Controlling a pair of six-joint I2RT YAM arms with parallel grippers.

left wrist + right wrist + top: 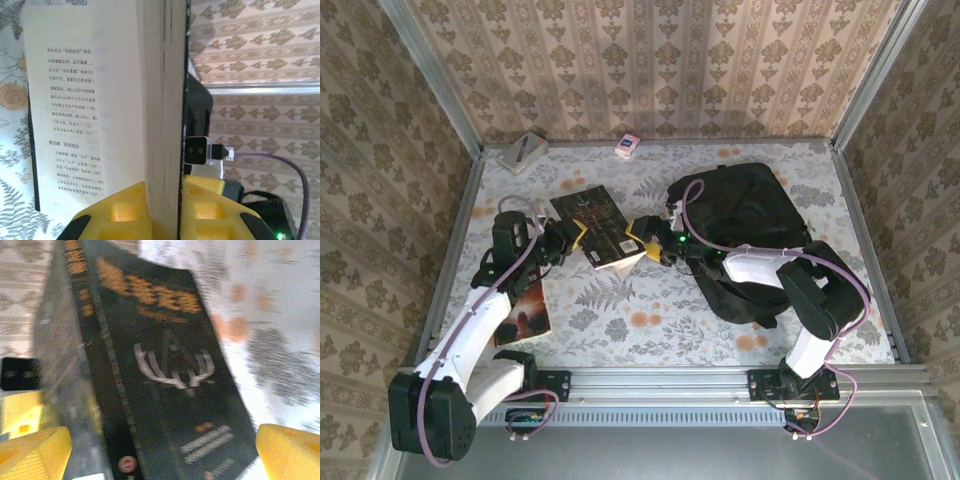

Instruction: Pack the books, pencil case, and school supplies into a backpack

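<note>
From above: black book [600, 228] just left of the backpack [750, 225], tilted, pale page edge turned toward the near side, a gripper at each end. Left gripper [577, 238] at the end farther from the backpack, right gripper [646, 244] at the end nearer to it, right arm stretched across the backpack's front. Grip of either one not readable from this height. Settled by the left wrist view: left gripper [165, 207] clenched on the black book [160, 100], thick page block wedged between yellow fingers [120, 212], one printed page of Chinese text fanned out to one side, dark cover edge on the other. Beyond that cover edge, a small white camera box [196, 150] with a purple cable. Settled too by the right wrist view, though blurred: right gripper [160, 452] released, yellow fingertips [32, 450] spread wide at the lower corners, black cover [165, 365] with gold title and white emblem between them, contact with it unclear. From the overhead view alone: second book [525, 310], dark with an orange glow, flat on the table [650, 320] well left of the backpack, partly under the left arm; pink-and-white packet [627, 147] by the far wall, beyond the backpack's left corner; greyish block [525, 152] in the far-left corner, well apart from the backpack.
</note>
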